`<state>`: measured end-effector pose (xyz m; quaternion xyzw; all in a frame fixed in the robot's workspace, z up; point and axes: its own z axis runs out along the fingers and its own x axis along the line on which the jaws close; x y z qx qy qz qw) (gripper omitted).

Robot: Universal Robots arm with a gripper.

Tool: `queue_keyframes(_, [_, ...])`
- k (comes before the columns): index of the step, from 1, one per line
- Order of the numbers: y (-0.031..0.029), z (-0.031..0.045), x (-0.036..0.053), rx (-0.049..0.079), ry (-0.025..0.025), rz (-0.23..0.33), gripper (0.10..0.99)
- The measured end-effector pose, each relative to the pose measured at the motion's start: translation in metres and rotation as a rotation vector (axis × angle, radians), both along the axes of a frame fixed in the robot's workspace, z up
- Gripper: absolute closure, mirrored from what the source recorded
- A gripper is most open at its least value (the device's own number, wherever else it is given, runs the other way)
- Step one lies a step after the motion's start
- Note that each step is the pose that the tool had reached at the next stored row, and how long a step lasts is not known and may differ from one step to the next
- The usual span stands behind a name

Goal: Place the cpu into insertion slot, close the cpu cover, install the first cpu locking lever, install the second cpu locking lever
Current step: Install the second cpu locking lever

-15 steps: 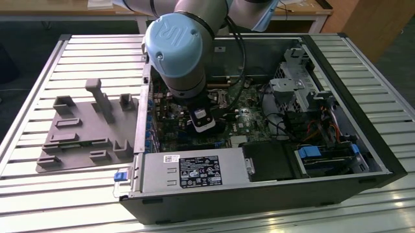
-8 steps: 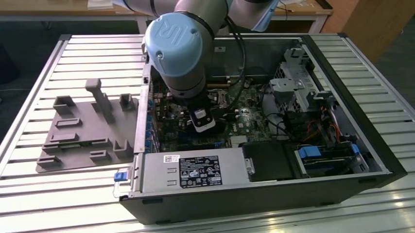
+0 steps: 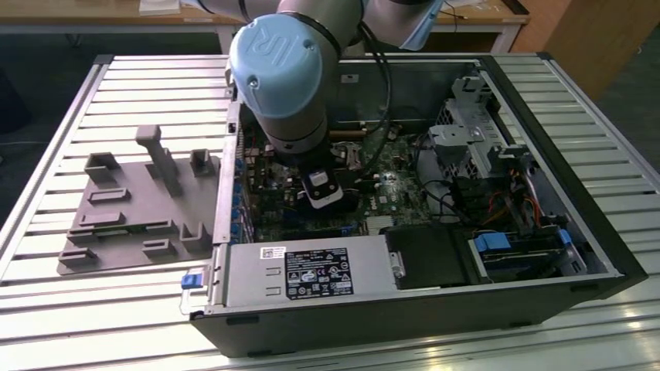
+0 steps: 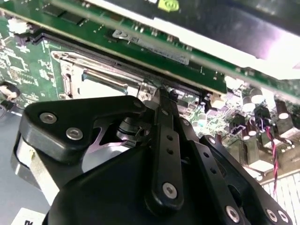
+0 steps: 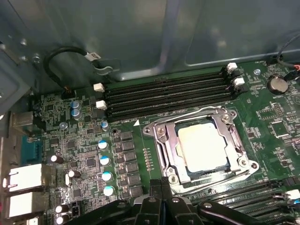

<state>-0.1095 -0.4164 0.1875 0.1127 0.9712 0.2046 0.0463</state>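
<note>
Just beside the insertion slot, at its near edge in the first wrist view, I log my gripper: fingers pressed together, narrow, with nothing between them. In the second wrist view the same gripper tapers to a tip that sits next to the slot's metal frame; whether it touches the frame I cannot tell.

Item, cpu: pale silvery-beige square, lying flat inside the slot.

Item, cpu cover: silvery frame, down over the slot, the chip showing through its window.

Item, green circuit board: carries the slot; long black memory slots run along the slot's far side, more black slots on its near side, and a column of round capacitors stands well apart from the slot.

Item, computer case: open-sided, on a slatted table. The arm reaches down into it over the board.

Item, grey fixture plate: on the table, outside the case, toward the exterior view's left.
</note>
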Motion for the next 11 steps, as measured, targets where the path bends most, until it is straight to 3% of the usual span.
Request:
queue_keyframes(8, [0.0000,0.0113,0.0007,-0.003,0.0000,0.000,0.980])
queue_keyframes(11, [0.0000,0.0144,0.0018,-0.019,0.0001,-0.002,0.980])
